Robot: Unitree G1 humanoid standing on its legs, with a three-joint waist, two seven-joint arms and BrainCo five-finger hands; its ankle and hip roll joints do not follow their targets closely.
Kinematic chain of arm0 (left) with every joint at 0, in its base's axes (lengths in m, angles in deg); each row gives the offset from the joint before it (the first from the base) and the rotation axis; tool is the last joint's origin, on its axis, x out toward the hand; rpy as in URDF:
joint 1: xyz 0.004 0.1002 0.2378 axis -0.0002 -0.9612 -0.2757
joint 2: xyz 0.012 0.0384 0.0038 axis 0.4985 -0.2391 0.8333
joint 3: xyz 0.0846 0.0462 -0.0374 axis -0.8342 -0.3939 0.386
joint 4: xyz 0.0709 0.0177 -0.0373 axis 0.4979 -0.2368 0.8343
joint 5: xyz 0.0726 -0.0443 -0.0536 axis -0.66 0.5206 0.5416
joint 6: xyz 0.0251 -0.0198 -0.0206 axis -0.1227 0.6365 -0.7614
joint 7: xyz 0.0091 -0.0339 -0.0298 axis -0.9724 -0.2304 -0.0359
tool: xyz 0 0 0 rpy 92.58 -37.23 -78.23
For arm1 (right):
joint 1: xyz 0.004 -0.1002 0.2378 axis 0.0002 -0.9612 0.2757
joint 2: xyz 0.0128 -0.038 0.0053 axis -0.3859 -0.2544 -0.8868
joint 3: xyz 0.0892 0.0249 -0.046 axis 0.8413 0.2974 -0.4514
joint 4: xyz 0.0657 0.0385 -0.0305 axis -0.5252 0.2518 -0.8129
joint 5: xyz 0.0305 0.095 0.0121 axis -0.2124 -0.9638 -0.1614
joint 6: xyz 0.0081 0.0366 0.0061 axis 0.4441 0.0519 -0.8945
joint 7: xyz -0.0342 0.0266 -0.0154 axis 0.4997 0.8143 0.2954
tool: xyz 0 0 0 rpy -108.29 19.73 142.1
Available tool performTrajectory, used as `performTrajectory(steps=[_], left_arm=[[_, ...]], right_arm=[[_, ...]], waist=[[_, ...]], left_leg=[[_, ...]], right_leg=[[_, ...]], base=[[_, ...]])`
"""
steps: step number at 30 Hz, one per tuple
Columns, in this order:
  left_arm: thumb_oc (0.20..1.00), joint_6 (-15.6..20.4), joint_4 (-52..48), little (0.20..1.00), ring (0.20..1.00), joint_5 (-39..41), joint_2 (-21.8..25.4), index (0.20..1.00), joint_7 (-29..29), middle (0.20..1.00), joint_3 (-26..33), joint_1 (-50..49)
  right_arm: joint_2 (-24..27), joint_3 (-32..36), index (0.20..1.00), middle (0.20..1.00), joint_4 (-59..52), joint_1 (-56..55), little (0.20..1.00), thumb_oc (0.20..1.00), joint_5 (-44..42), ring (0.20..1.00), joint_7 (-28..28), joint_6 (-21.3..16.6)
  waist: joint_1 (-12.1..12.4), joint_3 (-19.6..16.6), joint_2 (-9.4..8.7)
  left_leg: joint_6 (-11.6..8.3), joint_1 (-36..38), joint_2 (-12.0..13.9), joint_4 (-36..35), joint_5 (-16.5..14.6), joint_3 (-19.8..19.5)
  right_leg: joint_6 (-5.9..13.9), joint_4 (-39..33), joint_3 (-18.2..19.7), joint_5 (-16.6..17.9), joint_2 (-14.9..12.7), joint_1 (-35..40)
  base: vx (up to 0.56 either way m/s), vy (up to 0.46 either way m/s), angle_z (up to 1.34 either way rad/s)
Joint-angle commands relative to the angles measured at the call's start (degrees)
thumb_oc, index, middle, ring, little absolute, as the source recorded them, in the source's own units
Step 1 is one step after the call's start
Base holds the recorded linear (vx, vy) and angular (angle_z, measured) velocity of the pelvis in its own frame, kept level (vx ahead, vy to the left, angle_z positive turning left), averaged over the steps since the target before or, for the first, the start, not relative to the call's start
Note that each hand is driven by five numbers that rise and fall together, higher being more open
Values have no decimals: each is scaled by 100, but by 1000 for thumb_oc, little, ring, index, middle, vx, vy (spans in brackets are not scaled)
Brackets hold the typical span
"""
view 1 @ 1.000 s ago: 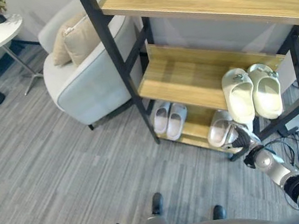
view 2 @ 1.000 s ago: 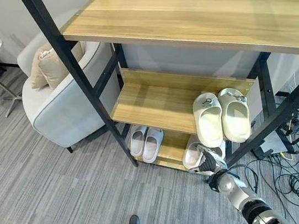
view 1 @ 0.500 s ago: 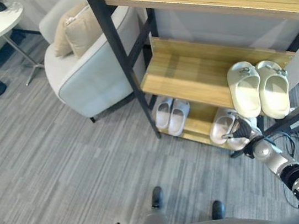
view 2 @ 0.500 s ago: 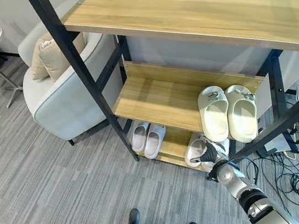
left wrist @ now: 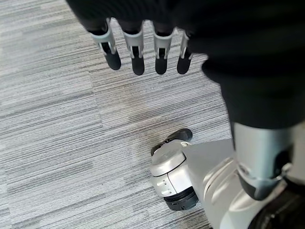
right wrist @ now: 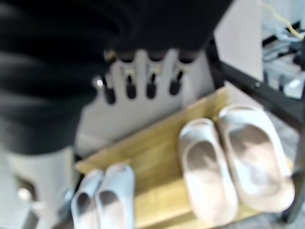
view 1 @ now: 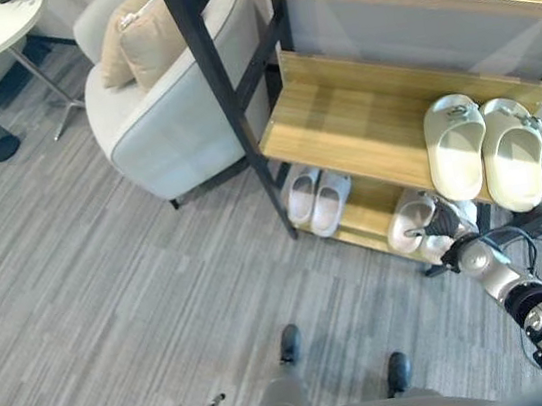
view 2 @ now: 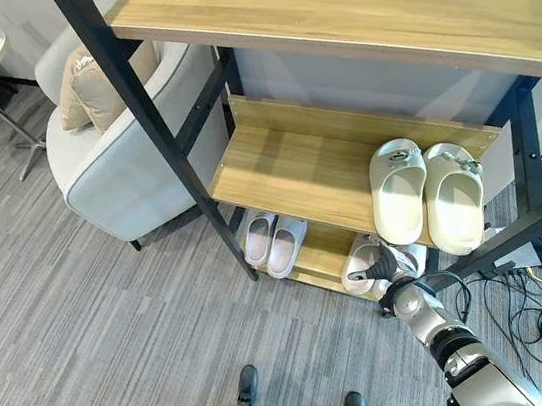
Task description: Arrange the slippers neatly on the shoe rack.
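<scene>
Slippers in three pairs on the shoe rack [view 1: 223, 78]: cream pair [view 1: 483, 149] on the middle shelf at the right, small pale pair [view 1: 312, 199] on the bottom shelf at the left, beige pair [right wrist: 228, 162] on the bottom shelf at the right, partly hidden from above by the middle shelf and the right hand [view 1: 442, 222]. Right hand's fingers [right wrist: 150, 86] straight and apart, holding nothing, just over the bottom shelf. Left hand [left wrist: 138, 45] low over the grey carpet [view 1: 91, 289], fingers relaxed, apart. Armchair [view 1: 172, 106] with two cushions beside the rack.
</scene>
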Motion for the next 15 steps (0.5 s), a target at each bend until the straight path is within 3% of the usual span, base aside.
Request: performTrajectory(steps=[1, 15], left_arm=[[1000, 70, 232, 1000, 1000, -3, -10, 1000, -20, 1000, -403, 155], [1000, -16, 365, 1000, 1000, -215, -21, 1000, -116, 1000, -382, 114]], right_arm=[[142, 143, 1000, 1000, -51, 261, 1000, 1000, -117, 1000, 252, -148], [-9, -16, 1000, 1000, -72, -216, 1000, 1000, 153, 1000, -60, -105]], waist=[[96, -262, -112], [34, -455, -172]], left_leg=[[-104, -171, 48, 20, -61, -66], [-113, 38, 72, 20, -148, -11]], right_leg=[[524, 352, -51, 222, -538, -401], [514, 320, -62, 186, -525, -210]], base=[[0, 0, 0], [2, -1, 1]])
